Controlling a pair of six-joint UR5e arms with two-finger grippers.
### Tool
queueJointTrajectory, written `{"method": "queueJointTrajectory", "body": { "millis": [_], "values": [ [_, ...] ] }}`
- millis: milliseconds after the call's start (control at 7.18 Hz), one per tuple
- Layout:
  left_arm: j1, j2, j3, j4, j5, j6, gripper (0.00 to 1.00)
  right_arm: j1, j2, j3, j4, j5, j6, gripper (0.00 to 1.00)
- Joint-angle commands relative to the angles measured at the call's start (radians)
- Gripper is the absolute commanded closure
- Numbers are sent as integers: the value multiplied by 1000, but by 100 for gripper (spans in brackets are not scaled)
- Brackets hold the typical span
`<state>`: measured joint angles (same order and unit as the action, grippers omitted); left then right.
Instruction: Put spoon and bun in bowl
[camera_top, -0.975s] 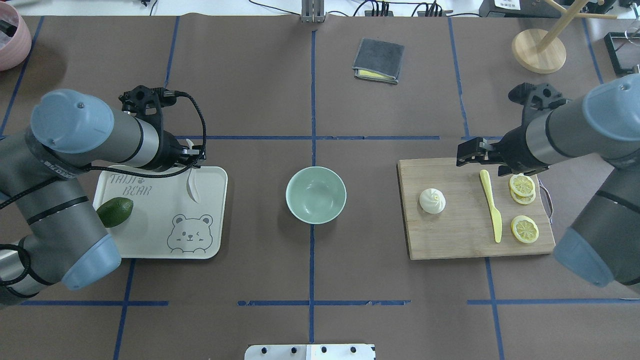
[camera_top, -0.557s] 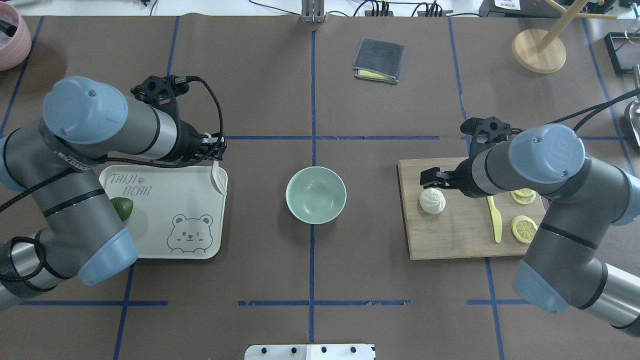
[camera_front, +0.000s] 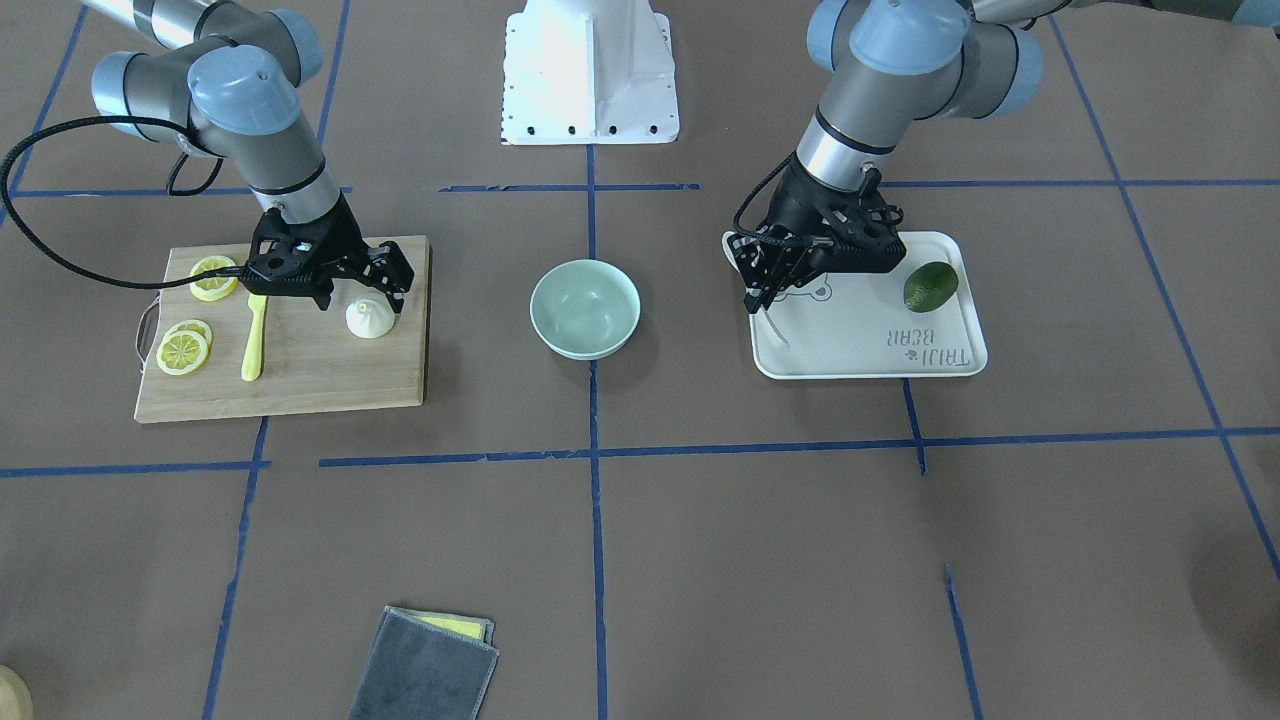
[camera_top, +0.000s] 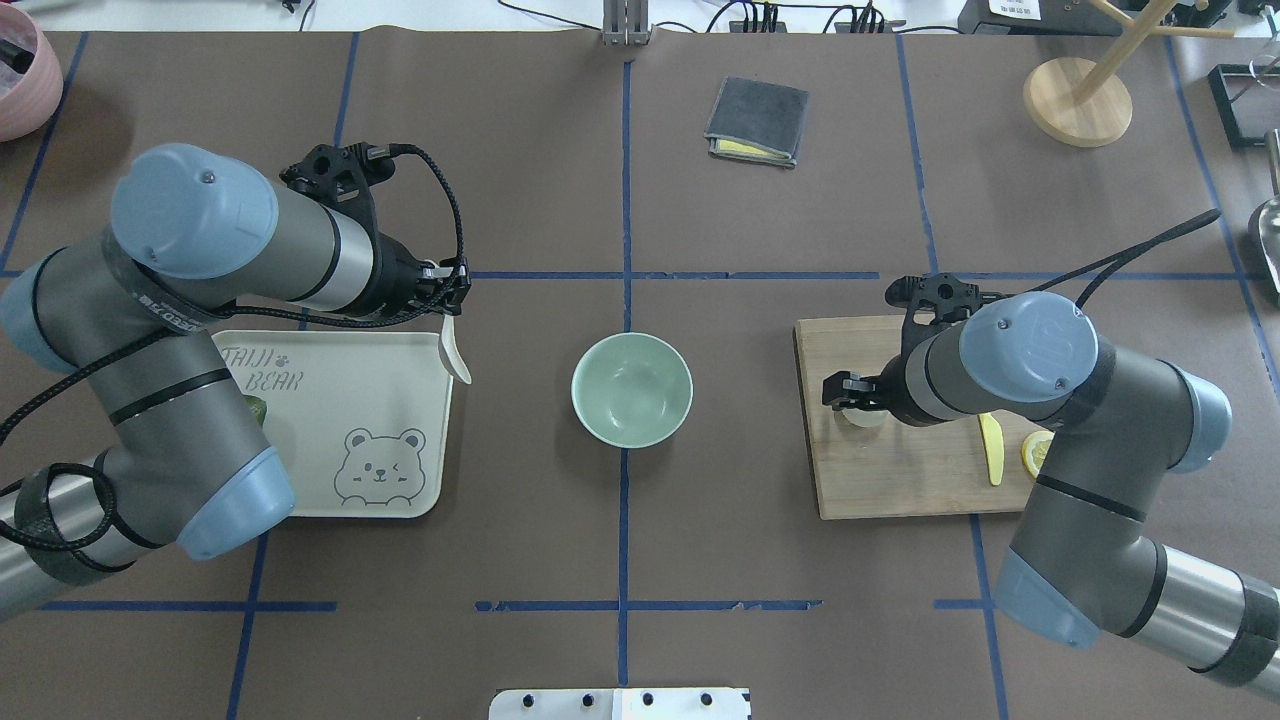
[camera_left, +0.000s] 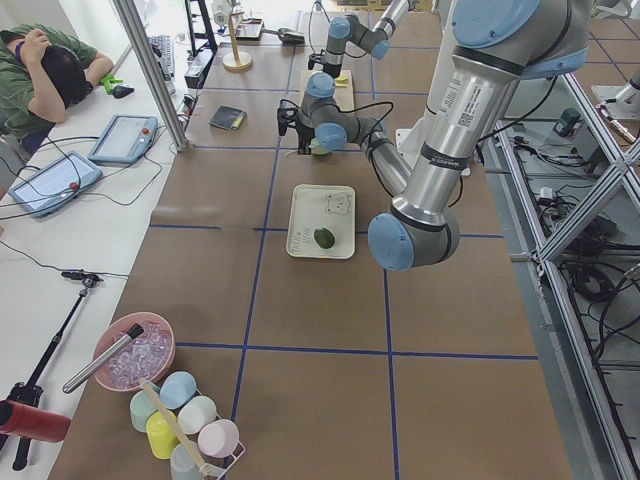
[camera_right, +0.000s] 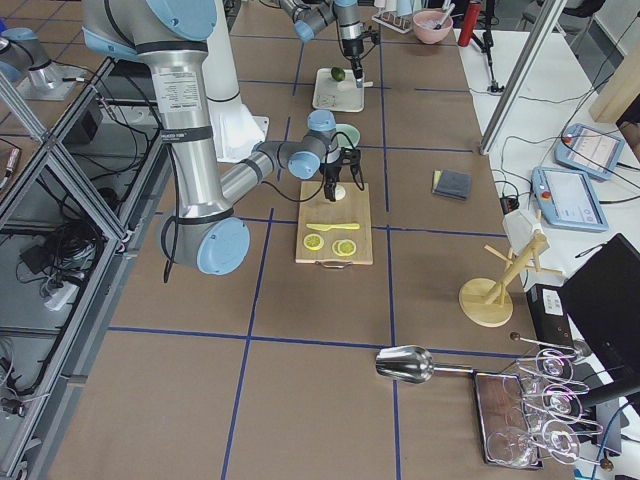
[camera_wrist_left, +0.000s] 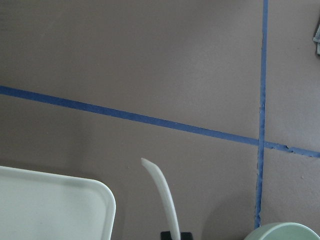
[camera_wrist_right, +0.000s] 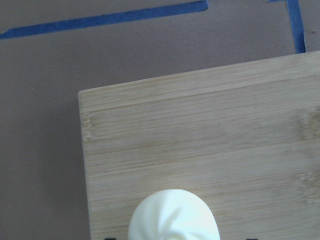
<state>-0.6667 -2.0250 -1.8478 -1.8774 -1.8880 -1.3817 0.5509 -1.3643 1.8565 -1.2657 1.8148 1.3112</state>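
Since my last look about 1 second back, both arms have shifted, so here's where things stand. The left claw (camera_top: 452, 296) is pinching the spoon (camera_top: 459, 356) around its middle. It's carried it from over the back of the tray (camera_top: 300, 430) to just past the tray's corner on the bowl side. In the left wrist view the spoon hangs edge-on over bare tabletop (camera_top: 620, 520), with the tray corner on 1 side and a sliver of the bowl (camera_top: 632, 392) rim on the other. So it's lifted and on its way, but not over the bowl yet. I'd call that half of the job roughly midway.

The right arm made the bigger move. It was back by the knife (camera_top: 991, 455) and lemon slices (camera_front: 183, 350), and now it's swung across the cutting board (camera_top: 900, 480) and dropped over the bun (camera_front: 368, 320). The right claw (camera_front: 362, 293) is spread, 1 finger on each side of the bun, and I can't see either one touching it. The bun sits on the board near the edge facing the bowl. The right wrist view has it centred at the bottom of the frame, so the line-up looks good.

Bowl's empty. Next for me is to close on the bun gently, since it looks soft and could squash or roll.
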Motion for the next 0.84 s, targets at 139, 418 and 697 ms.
{"method": "queueJointTrajectory", "body": {
  "millis": [139,418,697],
  "values": [
    [3,-38,50,-11,1,-34,100,10,1,23,-9,8,-10,100],
    [33,-110,161,-141,3,-165,100,38,16,27,-11,14,-10,100],
    [71,-185,226,-155,7,-220,100,79,34,29,-11,49,-10,100]
  ]
}}
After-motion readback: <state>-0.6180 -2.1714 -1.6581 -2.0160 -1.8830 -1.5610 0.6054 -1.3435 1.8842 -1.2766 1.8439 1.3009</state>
